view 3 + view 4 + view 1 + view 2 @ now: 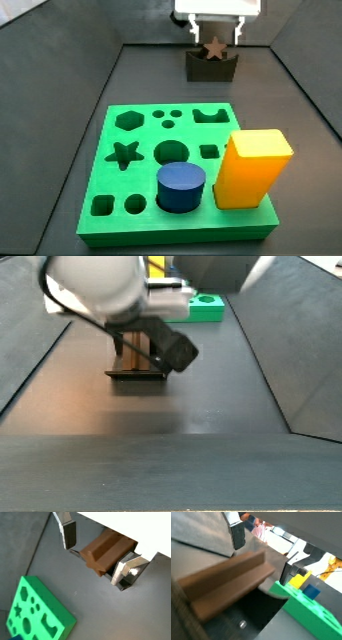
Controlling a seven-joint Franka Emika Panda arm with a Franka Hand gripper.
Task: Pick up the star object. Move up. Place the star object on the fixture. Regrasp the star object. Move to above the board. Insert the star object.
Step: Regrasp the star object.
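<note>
Star object (213, 47) sits on the fixture (211, 67) at the far end; claw (214, 37) open around it, regrasp pending, green board (134, 200) untouched.

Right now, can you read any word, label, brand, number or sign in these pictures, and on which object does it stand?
None: no readable text shows in any view.
Green board: only cut-out shapes, no writing.
Yellow block and blue cylinder: plain faces.
Brown star object, between the fingers of the gripper above the fixture: unmarked.
</note>
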